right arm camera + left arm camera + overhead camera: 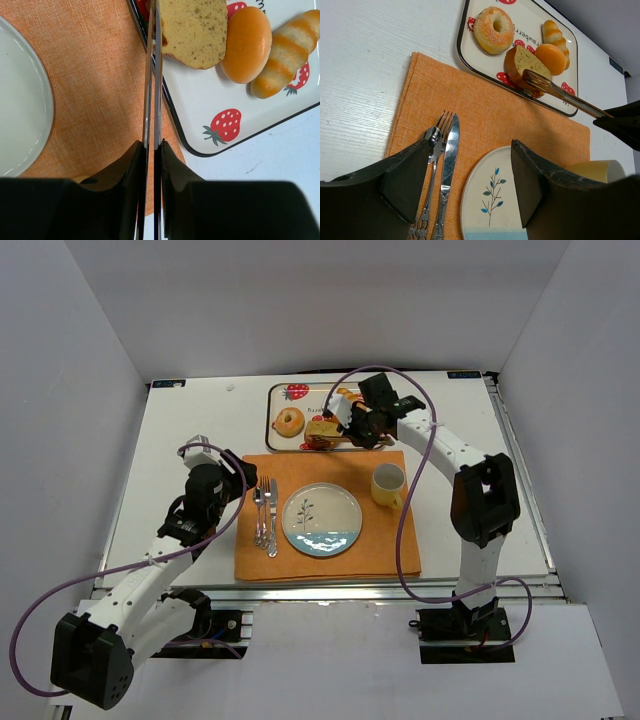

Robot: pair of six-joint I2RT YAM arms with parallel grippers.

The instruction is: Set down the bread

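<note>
A slice of seeded bread (195, 30) lies on the strawberry-print tray (240, 127), by a round bun (247, 45) and a striped roll (287, 55). My right gripper (153, 147) is shut on a pair of metal tongs (152, 75). Their two blades are squeezed almost together and their tips meet the near edge of the bread slice (527, 62). From the left wrist view the tongs (565, 95) reach in from the right onto that slice. My left gripper (470, 175) hangs open and empty over the placemat's left edge, by the cutlery.
A sugared doughnut (493, 30) sits at the tray's left end. On the orange placemat (300, 475) lie a fork (442, 122), a knife (451, 150) and a spoon (432, 137), left of the plate (321, 520). A yellow cup (388, 483) stands to the plate's right.
</note>
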